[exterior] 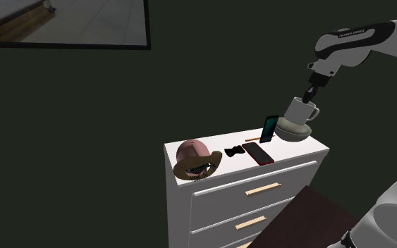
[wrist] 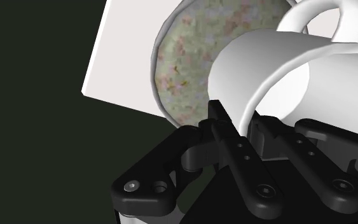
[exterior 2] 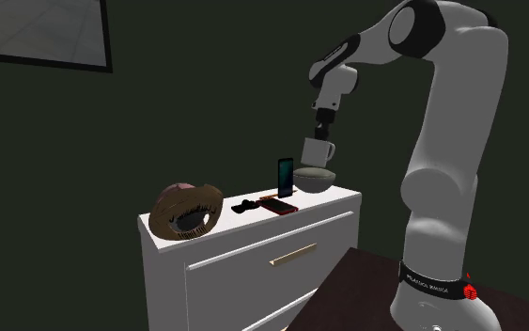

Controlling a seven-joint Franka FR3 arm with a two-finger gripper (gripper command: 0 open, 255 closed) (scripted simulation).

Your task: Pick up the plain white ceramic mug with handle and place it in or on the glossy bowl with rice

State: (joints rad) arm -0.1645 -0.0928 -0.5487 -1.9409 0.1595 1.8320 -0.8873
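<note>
1. Closest up, the dark stand [exterior: 316,218] is sitting in the shoulder view's lower right. Past it, the gripper [exterior: 307,94] is carrying the white mug [exterior: 301,110] right over the bowl of rice [exterior: 293,132], which is sitting at the far right corner of the white dresser [exterior: 299,149] top. So the pickup's looking done to me.
2. Second exterior view: the mug [exterior 2: 317,150] is hanging upright just above the bowl [exterior 2: 315,180]. Can't tell if it's touching the rice yet.
3. Wrist view: the fingers [wrist: 225,130] are pinching the mug's [wrist: 266,70] wall, one inside and one outside, with the rice [wrist: 184,63] underneath. What's left, I'm guessing: lowering it, letting go, backing off.
</note>
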